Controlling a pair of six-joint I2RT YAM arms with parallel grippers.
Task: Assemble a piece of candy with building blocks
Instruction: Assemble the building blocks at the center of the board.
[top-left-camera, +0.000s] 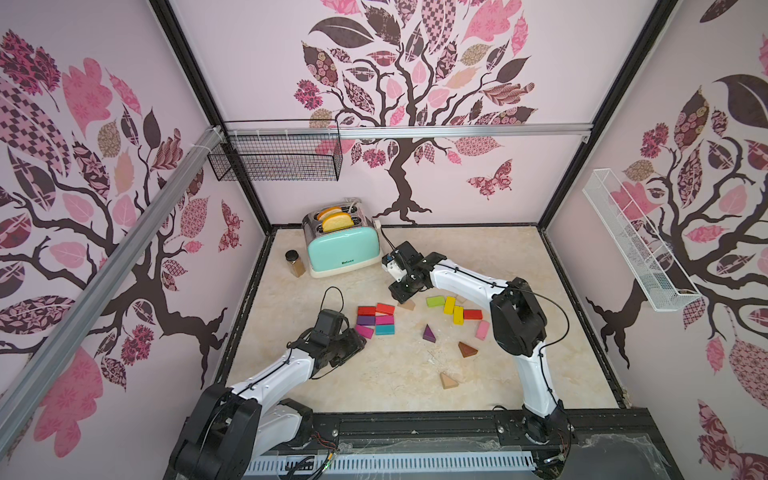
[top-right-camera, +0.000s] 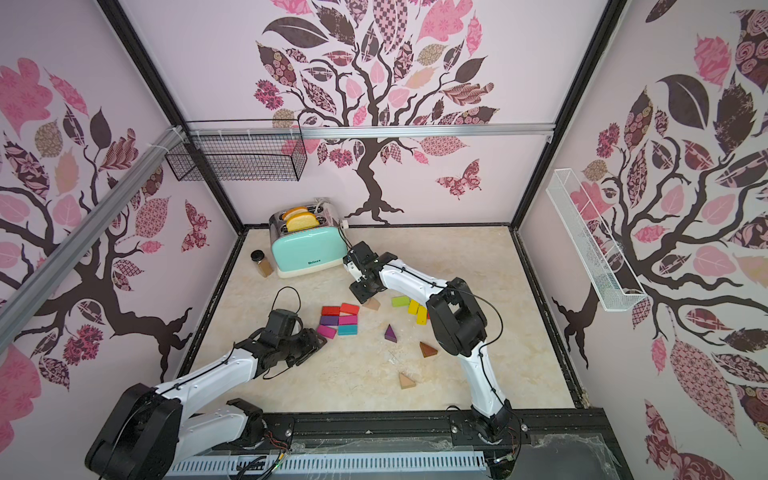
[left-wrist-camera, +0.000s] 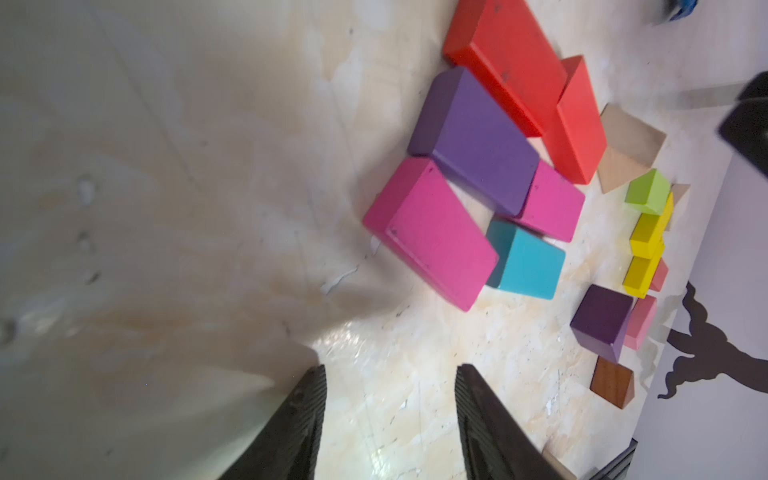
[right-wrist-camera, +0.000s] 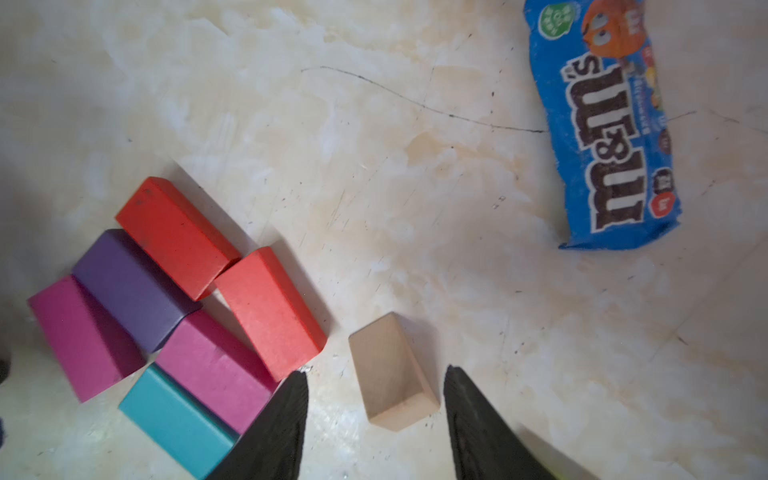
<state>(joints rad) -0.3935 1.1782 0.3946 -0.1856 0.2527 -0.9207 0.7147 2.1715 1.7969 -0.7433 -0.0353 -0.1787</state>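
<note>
Counter (top-left-camera: 415, 386) of pale marbled stone fills the lower middle of both top views. A mint toaster (top-left-camera: 345, 251) with two bread slices stands near the counter's upper left corner.

The left claw (top-left-camera: 358, 338) comes in from the lower left of a top view. In the left wrist view its two dark fingers (left-wrist-camera: 307, 415) stand apart with only bare counter between them, so it holds nothing. The right claw (top-left-camera: 401, 296) hangs just above the centre. In the right wrist view it is also parted, one finger on each side of the near end of a tan block (right-wrist-camera: 392, 374). A gap shows on both sides, so it grips nothing.

The building blocks (top-left-camera: 384, 320) lie mid-counter:
- **Cluster:** Six flat ones are packed together just right of the left claw. Two red are uppermost, purple and magenta are in the middle, and a tilted magenta and a teal are lowest.
- **Tan block:** It sits just right of the upper red pair.
- **Right side:** A green block (top-left-camera: 435, 301), two yellow, a red and a pink trail down beside the right arm.
- **Below centre:** A purple triangle (top-left-camera: 429, 333), a brown triangle (top-left-camera: 467, 350) and a tan triangle (top-left-camera: 449, 380) lie apart from one another.

A blue M&M's packet (right-wrist-camera: 611, 124) lies at the upper right of the right wrist view, well apart from the tan block. A small brown spice jar (top-left-camera: 295, 264) stands just left of the toaster
</note>
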